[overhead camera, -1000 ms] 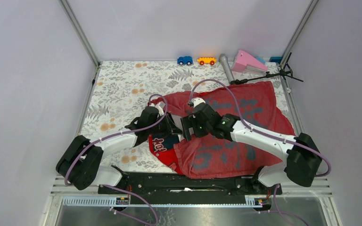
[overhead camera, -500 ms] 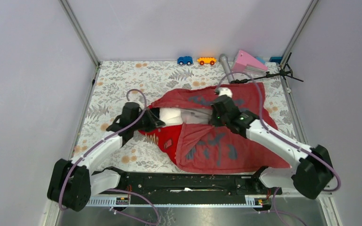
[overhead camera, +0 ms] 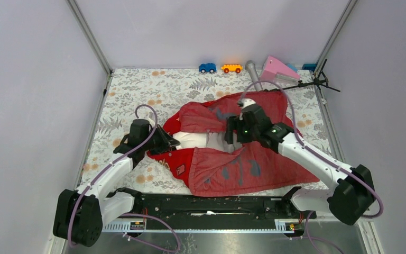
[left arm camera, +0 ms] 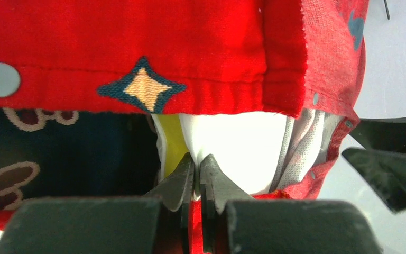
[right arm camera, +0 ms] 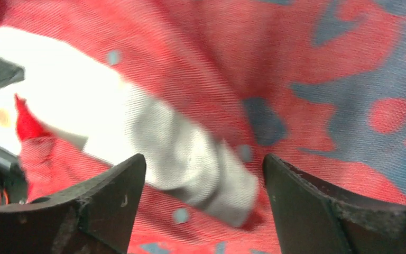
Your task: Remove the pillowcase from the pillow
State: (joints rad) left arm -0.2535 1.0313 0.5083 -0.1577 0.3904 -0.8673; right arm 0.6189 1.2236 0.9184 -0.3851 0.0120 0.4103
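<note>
We have one pincer clamped and one spread.
On the table point(overhead camera: 137, 90), our left gripper point(left arm camera: 196, 170) pinches the pillow at the pillowcase's mouth, where it shows. Our right gripper point(right arm camera: 203, 166) hangs wide open over the fabric, holding nothing.

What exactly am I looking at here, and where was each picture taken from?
Two robot arms, the left arm and the right arm, are bolted at the near edge of a table with a floral cover. The wide picture comes from a fixed camera above and behind them. The two close-ups come from a camera on each wrist, looking along that arm's jaws. A red printed pillowcase lies mid-table, with a white pillow showing through its opening. A blue toy car and an orange toy car stand at the far edge. The left arm's jaws are shut on the end of the pillow. The right arm's jaws stand open over the fabric, holding nothing.
</note>
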